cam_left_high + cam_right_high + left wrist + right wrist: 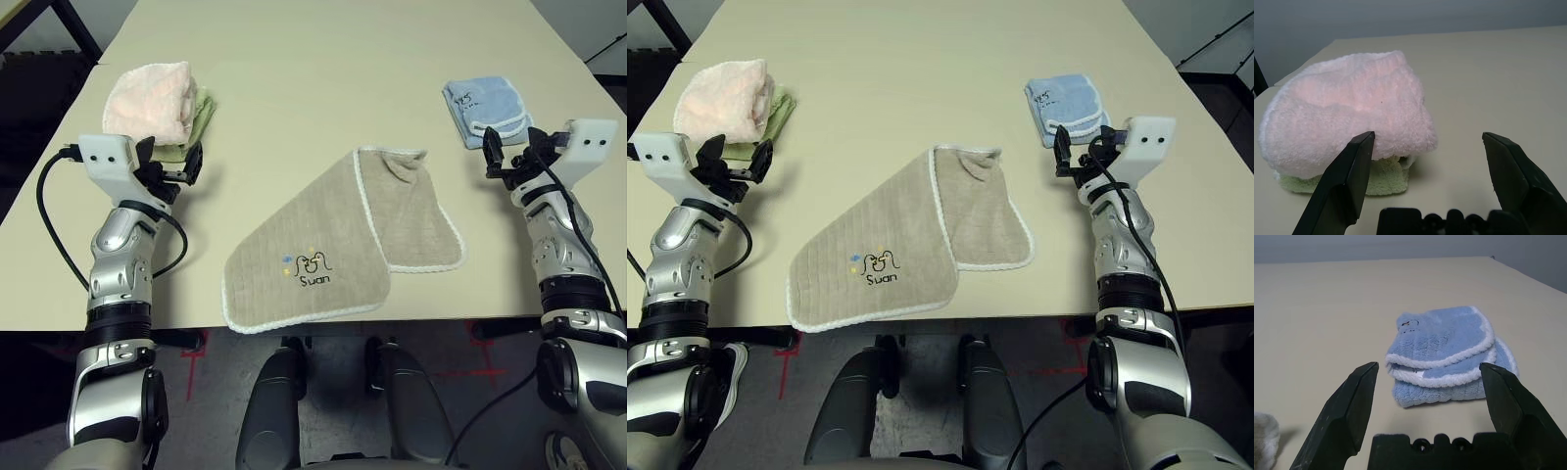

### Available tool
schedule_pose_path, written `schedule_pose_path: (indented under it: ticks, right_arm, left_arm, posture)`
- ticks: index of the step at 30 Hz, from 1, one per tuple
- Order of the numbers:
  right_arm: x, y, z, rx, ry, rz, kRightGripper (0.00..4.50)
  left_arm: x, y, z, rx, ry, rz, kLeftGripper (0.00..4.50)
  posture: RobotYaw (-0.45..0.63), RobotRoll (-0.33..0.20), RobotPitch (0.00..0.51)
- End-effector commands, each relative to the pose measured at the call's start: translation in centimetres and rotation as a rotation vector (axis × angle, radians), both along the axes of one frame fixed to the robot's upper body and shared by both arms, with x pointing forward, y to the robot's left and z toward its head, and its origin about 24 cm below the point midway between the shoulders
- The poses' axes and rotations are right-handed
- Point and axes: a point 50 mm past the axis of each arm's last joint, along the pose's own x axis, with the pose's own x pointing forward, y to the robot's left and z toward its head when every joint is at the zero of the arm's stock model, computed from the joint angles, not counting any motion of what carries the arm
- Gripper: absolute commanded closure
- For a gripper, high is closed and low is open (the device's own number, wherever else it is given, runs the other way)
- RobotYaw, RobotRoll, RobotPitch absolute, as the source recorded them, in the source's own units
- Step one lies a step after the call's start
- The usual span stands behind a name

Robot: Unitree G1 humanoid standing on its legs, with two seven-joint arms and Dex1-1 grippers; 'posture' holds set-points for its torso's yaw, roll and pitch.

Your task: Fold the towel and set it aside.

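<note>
- Centrally, the towel [338,240] lies on the table [323,69], between the two arms and near the table's front edge.
- It is beige-tan with white stitched edging, and it runs at a slant from the near left toward the far right.
- One long half is doubled over the other, so the towel lies in two layers; the upper layer carries the small "Suan" logo [312,266] near the towel's near-left end.
- At the far end a small corner of the towel is turned over, close to the white edging.
- The left gripper [178,170] hovers over the table's left side, its two black fingers spread wide with nothing between them.
- Just beyond it sits the pink folded towel [149,100], resting on a pale green cloth [201,116] whose edge sticks out from underneath; in the left wrist view the pink towel [1347,112] lies ahead of the open fingers, apart from them.
- The right gripper [506,157] hovers over the table's right side, also spread wide and holding nothing.
- Just beyond it lies the small light-blue folded towel [482,110] with white trim; the right wrist view shows it [1444,355] ahead of the fingers, not touched by them.
- Both grippers are well apart from the beige-tan towel, one on either side of it.
- A black cable [54,220] loops from the left wrist down beside the silver forearm.
</note>
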Motion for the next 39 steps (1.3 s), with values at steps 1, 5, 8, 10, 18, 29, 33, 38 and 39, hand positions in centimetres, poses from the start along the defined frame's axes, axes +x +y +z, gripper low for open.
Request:
schedule_pose_path:
  ticks: [1,5,8,10,18,29,33,38,39]
  right_arm:
    - [-0.3,-0.5,-0.5,-0.003,0.029,-0.03,0.0]
    - [-0.2,-0.7,-0.5,-0.005,0.03,-0.039,0.0]
    - [-0.1,-0.7,-0.5,-0.008,0.033,-0.038,0.0]
    - [-0.1,-0.7,-0.5,-0.011,0.035,-0.035,0.0]
    - [0.0,-0.7,-0.3,-0.021,0.036,-0.025,0.0]
    - [0.2,-0.7,0.2,-0.038,0.031,-0.001,0.0]
    - [0.4,-0.4,0.4,-0.046,0.026,0.028,0.0]
    - [0.6,-0.6,0.5,-0.049,0.044,0.072,0.0]
    - [0.7,-0.6,0.7,-0.056,0.047,0.088,0.0]
  left_arm:
    - [-0.3,0.2,-0.3,0.005,-0.01,0.026,0.04]
    - [-0.5,0.4,-0.6,0.001,-0.007,0.046,0.04]
    - [-0.6,0.5,-0.8,-0.001,-0.001,0.052,0.04]
    - [-0.6,0.5,-1.0,-0.003,0.005,0.054,0.04]
    - [-0.8,0.9,-1.2,-0.016,0.005,0.084,0.04]
    - [-1.1,0.9,1.9,-0.005,-0.011,-0.339,0.04]
    - [-1.3,0.7,2.1,0.014,0.063,-0.527,0.04]
    - [-1.7,-0.2,2.1,0.138,0.164,-0.706,0.04]
    - [-1.8,-0.3,2.0,0.183,0.183,-0.736,0.04]
  posture:
    - [-0.14,0.0,0.174]
    - [-0.15,0.0,0.174]
    - [-0.16,0.0,0.176]
    - [-0.16,0.0,0.176]
    - [-0.17,0.0,0.175]
    - [-0.17,0.0,0.179]
    - [-0.15,0.0,0.185]
    - [-0.1,0.0,0.221]
    - [-0.1,0.0,0.222]
